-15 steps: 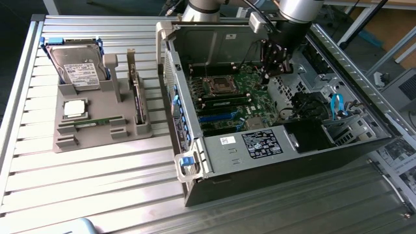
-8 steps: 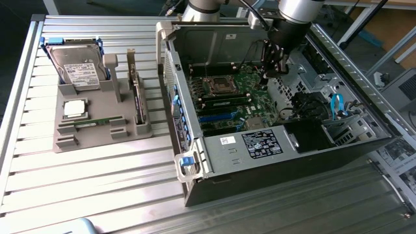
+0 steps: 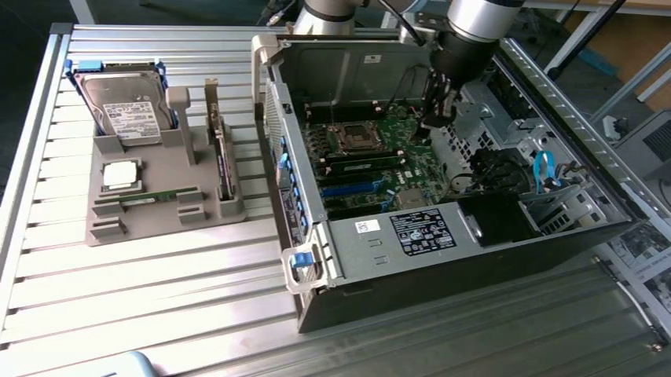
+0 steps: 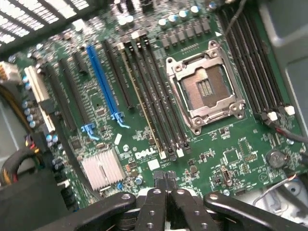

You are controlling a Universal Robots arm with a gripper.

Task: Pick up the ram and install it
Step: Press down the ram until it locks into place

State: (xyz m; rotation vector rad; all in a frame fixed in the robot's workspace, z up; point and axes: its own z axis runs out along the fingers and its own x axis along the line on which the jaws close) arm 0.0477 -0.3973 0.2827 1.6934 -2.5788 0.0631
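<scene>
Green ram [image 4: 142, 103] seated (wrist view); jaws shut above motherboard [image 4: 226, 149]

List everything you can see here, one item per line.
table: one, silver slats, under everything
holder: one, grey, on the table at the exterior view's left
hard drive: one, grey with a white label, at the holder's far end
processor chip: one, silver, square, in the holder
ram: one green stick, lying in the holder near the chip
computer case: one, black and grey, open, at the exterior view's right
motherboard: one, green, inside the case
processor socket: one, silver, empty
blue slot: one, on the motherboard
arm: one, silver, reaching into the case
claw: one, black, shut, holding nothing, over the motherboard
</scene>
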